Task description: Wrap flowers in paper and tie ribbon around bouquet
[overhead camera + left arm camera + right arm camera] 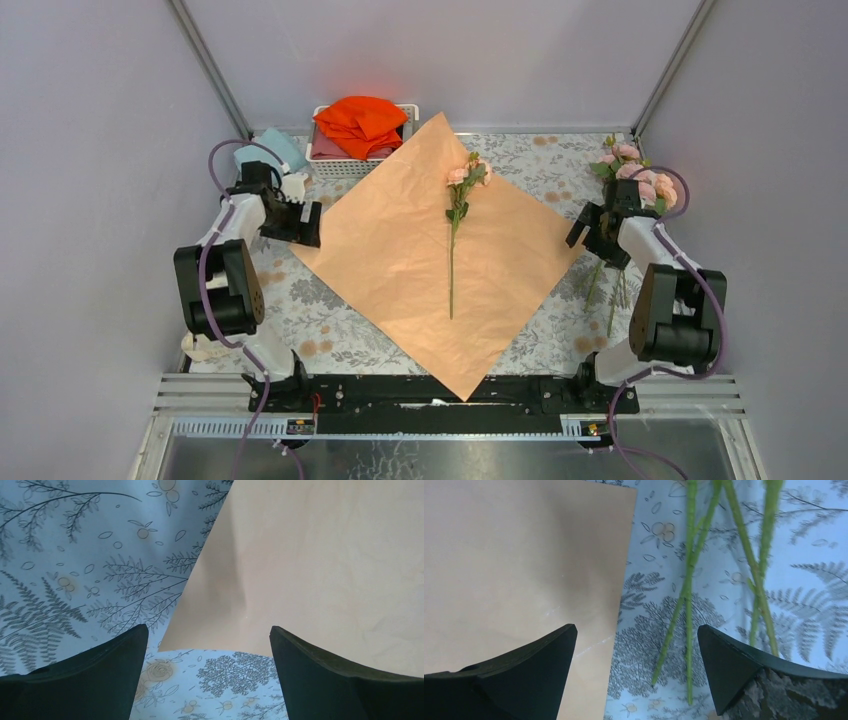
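Step in hand: loading flowers onto the sheet, ahead of any wrapping. The paper (400, 260) lies flat on the counter (330, 335) as a diamond, peach face up, its far corner reaching the white basket (325, 165) that holds an orange cloth (360, 120). One flower (452, 235) rests near the middle of the sheet, bloom toward the far side and stem running toward us. The remaining flowers (632, 172) lie off the sheet at the right, blooms behind the right arm; their green stems show on the patterned counter in the right wrist view. The right hand (585, 228) sits at the sheet's right corner, fingers spread wide with nothing between them, just beside those stems. The left hand (305, 222) hovers at the left corner, fingers likewise apart and empty. We see what looks like the ribbon, partly hidden, by the left arm's base. Our reading: the task is early. Next, the right hand would need to close low on one thin stem without catching its neighbours, then carry it over to lie beside the first.
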`<state>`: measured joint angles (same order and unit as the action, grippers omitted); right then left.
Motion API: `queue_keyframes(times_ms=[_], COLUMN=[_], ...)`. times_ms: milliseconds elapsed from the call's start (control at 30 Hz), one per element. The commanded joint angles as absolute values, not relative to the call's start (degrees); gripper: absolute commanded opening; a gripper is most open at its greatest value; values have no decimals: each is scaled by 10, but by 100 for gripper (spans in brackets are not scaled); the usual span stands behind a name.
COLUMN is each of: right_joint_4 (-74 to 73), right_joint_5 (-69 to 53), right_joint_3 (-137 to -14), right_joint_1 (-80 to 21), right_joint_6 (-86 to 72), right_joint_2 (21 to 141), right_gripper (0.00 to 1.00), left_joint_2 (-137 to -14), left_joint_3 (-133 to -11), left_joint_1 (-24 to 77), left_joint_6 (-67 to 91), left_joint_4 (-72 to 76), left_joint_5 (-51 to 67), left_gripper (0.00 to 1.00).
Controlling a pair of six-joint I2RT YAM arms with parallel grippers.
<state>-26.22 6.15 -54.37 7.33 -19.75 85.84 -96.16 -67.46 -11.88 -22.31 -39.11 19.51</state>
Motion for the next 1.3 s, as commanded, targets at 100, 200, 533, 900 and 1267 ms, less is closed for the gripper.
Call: queue_keyframes(times_ms=[100, 200, 533, 900, 1267], right_joint_4=[-169, -159, -185, -152, -167], right_joint_5=[-53, -55, -118, -203, -90], right_joint_3=[-549, -542, -475, -364, -365], right_joint_1=[81, 80, 64, -16, -20], right_joint_6=[-197, -203, -261, -373, -396], right_joint_2=[916, 915, 881, 830, 722], right_gripper=[90, 83, 83, 87, 19], left_joint_2=[-1003, -1022, -1054, -1029, -1033], left_joint_3=[-666, -674, -691, -672, -667], left_joint_1=[-128, -128, -114, -110, -75], left_joint_6=[-185, -168, -145, -147, -143], left_joint_4=[-371, -362, -352, -339, -319], left_joint_5=[323, 343, 382, 353, 317], left_gripper=[99, 99, 37, 0, 0])
